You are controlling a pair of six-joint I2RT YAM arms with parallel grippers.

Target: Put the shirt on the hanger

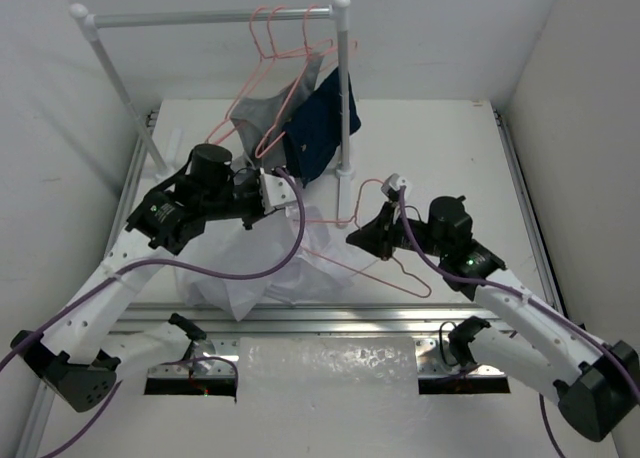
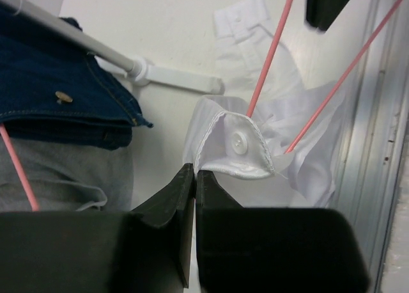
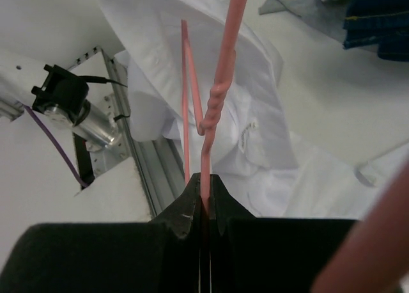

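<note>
Right gripper [image 3: 203, 178] is closed on the stiff hanger [image 3: 225, 56] at its neck, left gripper [image 2: 194, 173] pinches the collar [image 2: 236, 142], probably the firmest hold, of the soft light shirt [image 2: 307, 158] heaped on the table [image 1: 440, 148].

The shirt [image 1: 250, 278] is showing plain white, the hanger [image 3: 225, 56] salmon pink, with a navy garment [image 1: 320, 128] and a grey garment [image 1: 262, 113].

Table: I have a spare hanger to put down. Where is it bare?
Bare: the far right of the table, between the rack post and the right rail. Crowded: near centre, with the shirt and the hanger.
</note>
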